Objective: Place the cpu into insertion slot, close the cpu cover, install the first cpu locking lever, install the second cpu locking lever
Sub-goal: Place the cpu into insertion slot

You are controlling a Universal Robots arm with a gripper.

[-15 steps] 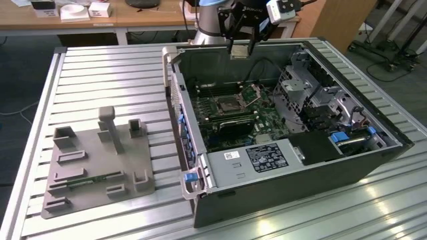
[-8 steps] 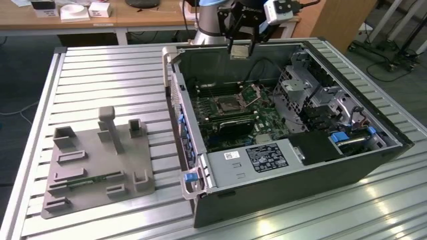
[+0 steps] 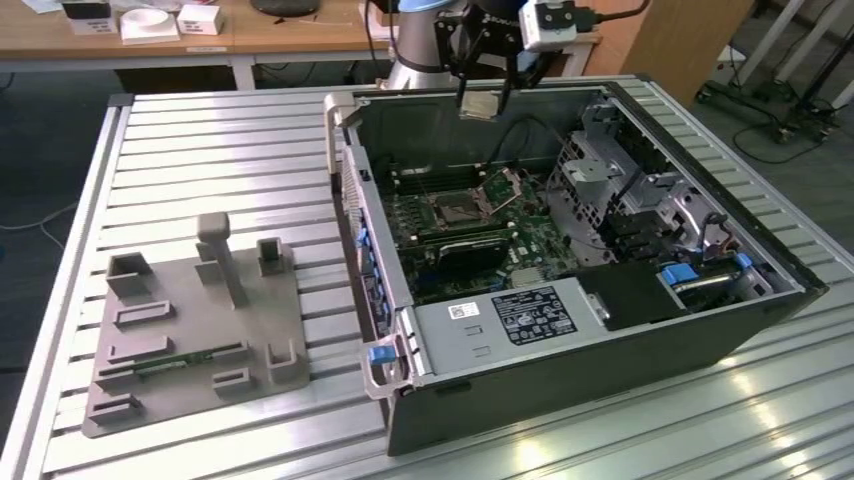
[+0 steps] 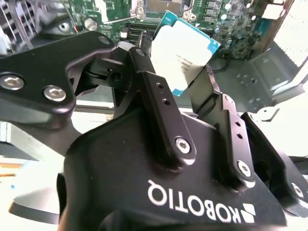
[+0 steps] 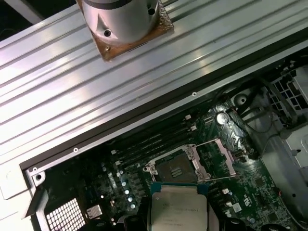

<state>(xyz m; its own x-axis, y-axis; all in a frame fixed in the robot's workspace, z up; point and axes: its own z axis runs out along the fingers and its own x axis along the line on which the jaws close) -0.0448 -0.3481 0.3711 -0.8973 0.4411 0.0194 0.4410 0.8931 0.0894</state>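
Note:
My gripper (image 3: pixel 483 92) is shut on the cpu (image 3: pixel 481 105), a small square chip with a silvery top, and holds it in the air over the board inside the open computer case (image 3: pixel 601 350). In the second wrist view the black fingers (image 4: pixel 161 101) pinch the cpu (image 4: pixel 185 50) at two opposite edges. Below it on the green board lies the insertion slot (image 3: pixel 458 210), open and dark, with the cpu cover (image 3: pixel 514 185) swung up beside it. In the first wrist view the cpu (image 5: pixel 178 207) hangs just short of the insertion slot (image 5: pixel 173 168) and the raised cpu cover (image 5: pixel 216 155).
A grey fixture plate (image 3: pixel 200 320) with upright blocks lies on the slatted metal table (image 3: pixel 227 150) at the exterior view's left. Inside the case are a drive cage (image 3: pixel 614 180) and a power supply (image 3: pixel 521 315). The arm's base (image 5: pixel 120 19) stands behind the case.

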